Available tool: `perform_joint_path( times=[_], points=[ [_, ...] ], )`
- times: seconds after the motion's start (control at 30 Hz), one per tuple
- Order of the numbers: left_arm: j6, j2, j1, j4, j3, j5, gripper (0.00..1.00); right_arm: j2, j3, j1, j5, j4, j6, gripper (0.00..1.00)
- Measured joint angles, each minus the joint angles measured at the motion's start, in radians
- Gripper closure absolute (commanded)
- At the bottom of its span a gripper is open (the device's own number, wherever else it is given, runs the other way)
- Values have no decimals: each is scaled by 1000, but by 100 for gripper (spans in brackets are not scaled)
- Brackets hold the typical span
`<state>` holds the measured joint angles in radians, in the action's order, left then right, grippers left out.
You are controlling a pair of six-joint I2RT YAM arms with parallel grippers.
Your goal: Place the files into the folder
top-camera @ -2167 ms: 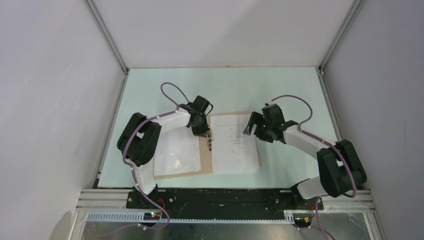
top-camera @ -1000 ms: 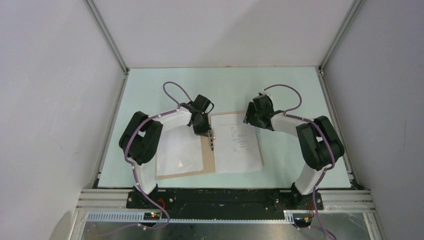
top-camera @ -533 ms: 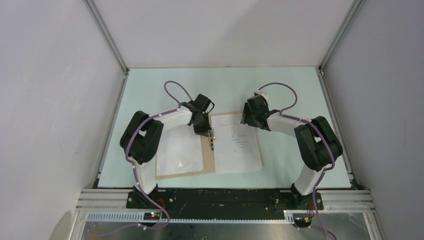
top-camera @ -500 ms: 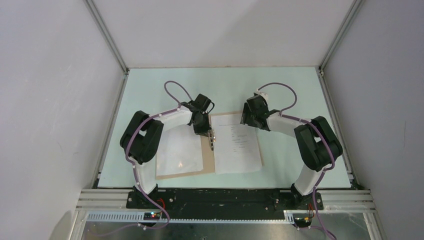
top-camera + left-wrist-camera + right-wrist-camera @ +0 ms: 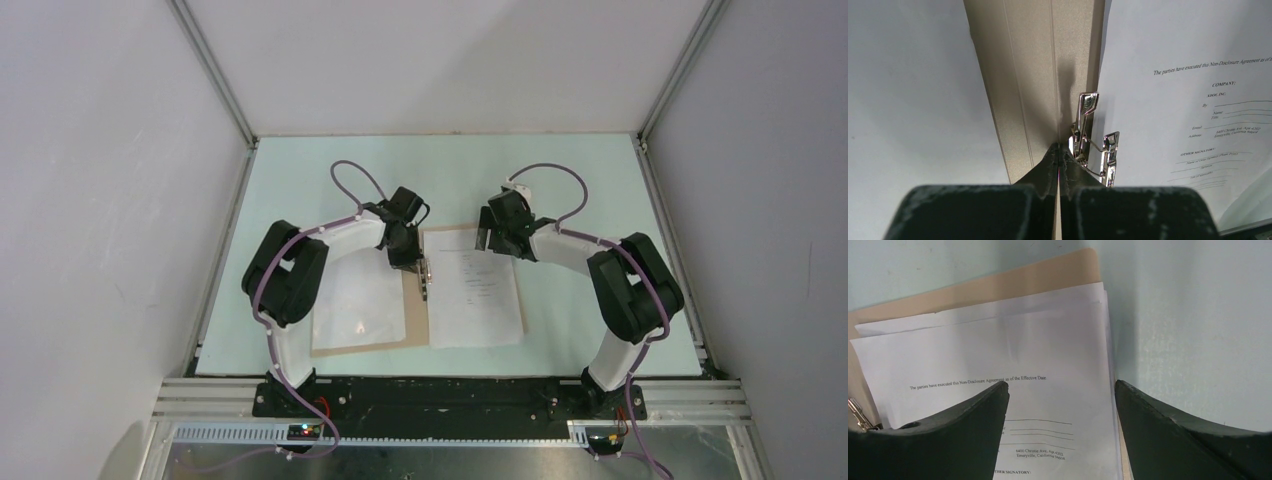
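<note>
While left pincer (image 5: 1058, 150) sits shut by clip (image 5: 1088, 102), right pincer (image 5: 1062, 385) wide over files (image 5: 1048, 340)

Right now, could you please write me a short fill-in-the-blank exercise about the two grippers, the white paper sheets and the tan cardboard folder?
The left gripper is ____, its tips beside the small metal spine clip.
The white printed paper sheets lie on the ____ half of the open tan-brown cardboard folder.
The right gripper, above the sheets' far corner, has its jaws ____.
Missing words: shut; right; open.
</note>
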<state>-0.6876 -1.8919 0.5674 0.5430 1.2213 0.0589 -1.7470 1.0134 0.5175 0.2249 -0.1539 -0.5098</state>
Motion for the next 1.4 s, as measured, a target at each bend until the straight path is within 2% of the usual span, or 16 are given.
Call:
perform_joint_path(
  times=[0.3,0.47,0.6,0.63,0.67,0.8,0.87,0.97,1.1,1.23,1.4],
  points=[
    [0,-8,5,-15,8,9,100,10,29,-24,-23,-31,13,15],
    [2,-15,7,-23,13,21,100,86,29,-37,1,-115,13,16],
    [7,-15,8,-26,13,24,100,183,29,8,53,-224,5,32],
    [8,-15,8,-26,13,24,100,206,27,31,62,-247,-1,36],
    [8,-15,8,-26,13,24,100,232,16,63,77,-266,-14,45],
    [8,-15,8,-26,13,24,100,413,-103,307,108,-361,-135,74],
    [8,-15,8,-26,13,24,100,491,-159,425,108,-406,-212,80],
    [8,-16,8,-28,13,24,100,550,-225,609,122,-476,-377,84],
    [7,-17,8,-31,13,27,100,500,-248,764,134,-503,-529,89],
    [7,-17,8,-33,13,28,100,404,-252,832,133,-472,-620,91],
    [7,-17,8,-33,13,28,100,319,-259,849,127,-425,-654,92]
  ],
)
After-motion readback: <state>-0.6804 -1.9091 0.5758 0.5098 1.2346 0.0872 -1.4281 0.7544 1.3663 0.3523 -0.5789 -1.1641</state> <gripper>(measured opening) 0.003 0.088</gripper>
